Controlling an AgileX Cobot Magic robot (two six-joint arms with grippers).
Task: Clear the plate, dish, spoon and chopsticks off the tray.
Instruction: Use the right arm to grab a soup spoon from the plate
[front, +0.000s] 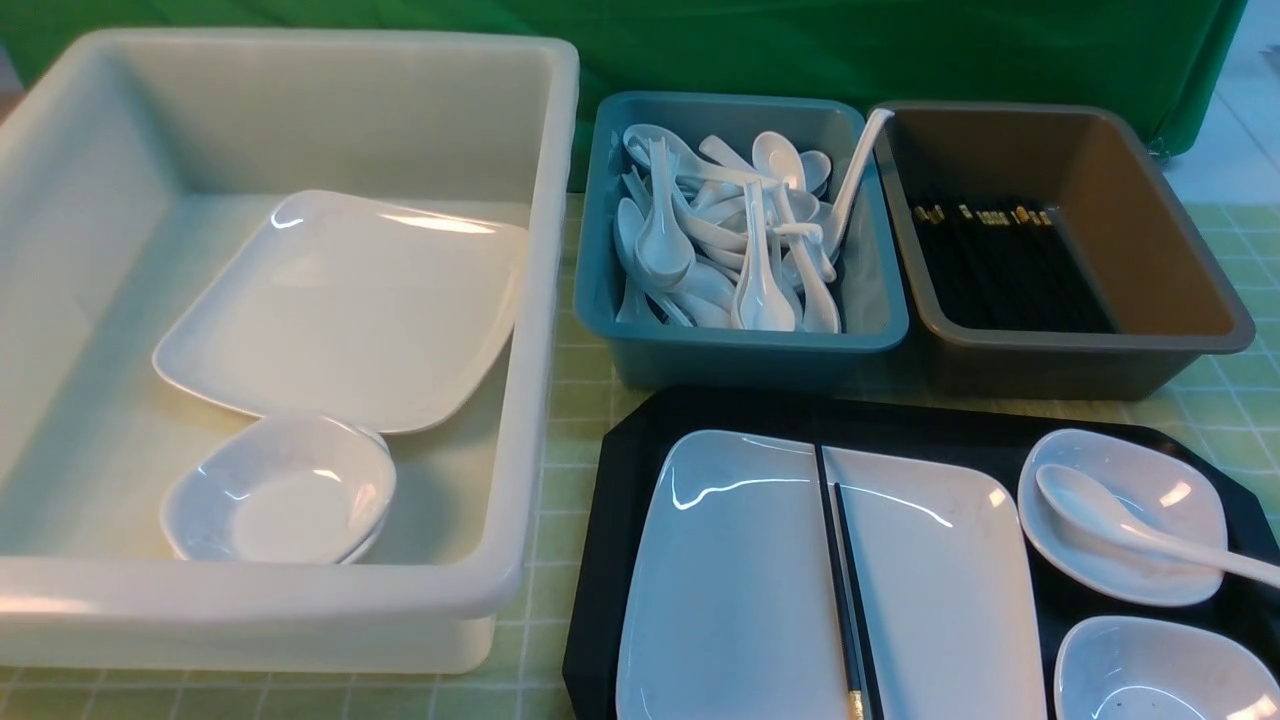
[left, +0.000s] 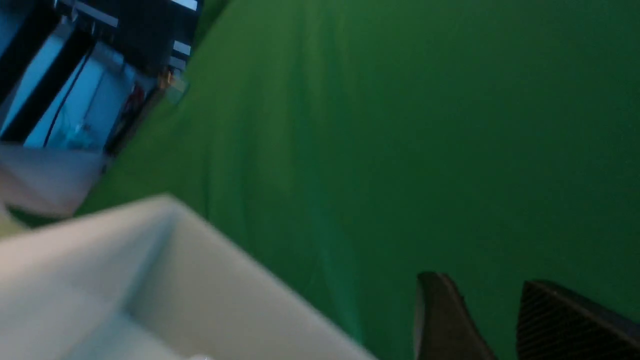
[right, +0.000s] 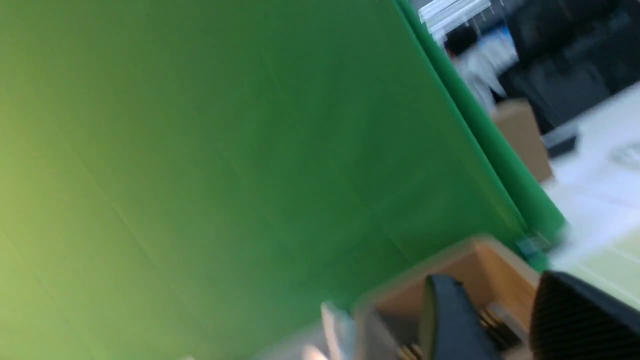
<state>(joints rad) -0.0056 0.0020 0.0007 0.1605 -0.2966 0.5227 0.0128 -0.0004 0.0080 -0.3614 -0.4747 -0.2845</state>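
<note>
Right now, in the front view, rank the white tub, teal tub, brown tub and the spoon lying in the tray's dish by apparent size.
1. white tub, clearly largest.
2. brown tub and teal tub: too alike to rank.
3. spoon, smallest, though its handle runs off the frame edge.

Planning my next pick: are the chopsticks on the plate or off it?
On it: chopsticks lie side by side across the plate on the tray.

Lower right of the frame: the glossy white plate (front: 740, 600) and spoon (front: 1078, 496) are throwing bright glints on the matt black plastic tray (front: 620, 470). The smooth black chopsticks (front: 833, 560) are showing a gold-coloured tip. At left, a smooth white plastic tub (front: 540, 300) is standing before green cloth (front: 800, 50).
</note>
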